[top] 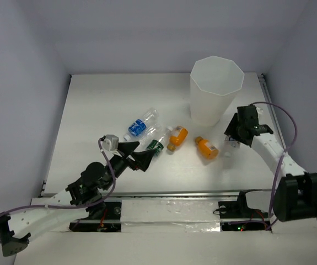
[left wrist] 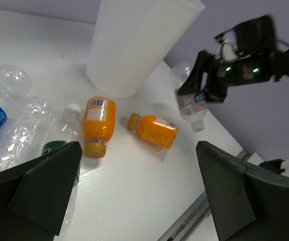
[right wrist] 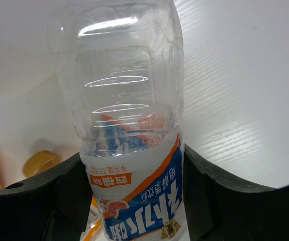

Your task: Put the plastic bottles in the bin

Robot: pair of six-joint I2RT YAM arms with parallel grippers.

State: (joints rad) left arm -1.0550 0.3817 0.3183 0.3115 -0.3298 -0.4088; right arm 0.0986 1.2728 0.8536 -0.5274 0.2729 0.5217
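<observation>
White table (top: 92, 110), pale walls (top: 147, 33); right end effector (top: 232, 141) grips a clear bottle (right wrist: 129, 100); left end effector (top: 138, 155) agape.

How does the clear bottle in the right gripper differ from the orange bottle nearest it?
The clear bottle is see-through with a printed label; the orange bottle is opaque orange. The clear bottle sits between the fingers of the right gripper; the orange bottle lies on the table. Both are outside the bin.

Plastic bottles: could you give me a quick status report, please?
Left gripper open, empty. Right gripper shut on clear bottle beside bin. Nothing blocking.
</observation>
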